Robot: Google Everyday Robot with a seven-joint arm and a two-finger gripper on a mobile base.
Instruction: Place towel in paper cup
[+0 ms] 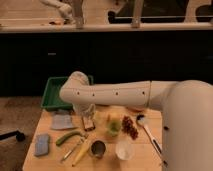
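A dark run of cabinets (pixel 125 55) fills the upper half of the frame, with a pale countertop along its top edge. In front of it the robot's thick white arm (pixel 115 92) comes in from the right edge, crosses the middle of the frame to the left and bends down at its rounded end. Below lies a wooden table (pixel 55 162), taking up the lower part of the frame. A green tray (pixel 54 95) sits at the table's far left corner, partly behind the arm's bend.

The towel (pixel 62 121), pale grey-blue and flat, lies on the left part of the table just in front of the tray. The gripper (pixel 88 125) hangs just right of the towel, well above the table; its claw stands wide apart and holds nothing. It does not touch the towel.

A darker blue sponge (pixel 42 144) lies near the lower left edge, well apart from the towel. A long green vegetable (pixel 69 137) and a yellow, banana-like thing (pixel 81 152) lie slantwise below the gripper. The paper cup (pixel 124 149), white and upright, stands in the lower middle of the frame, just right of a dark metal cup (pixel 98 148) and well apart from the towel. Above the paper cup lie a greenish fruit (pixel 114 125) and a dark red bunch of grapes (pixel 130 127). A pale spoon-like utensil (pixel 147 129) lies to their right.
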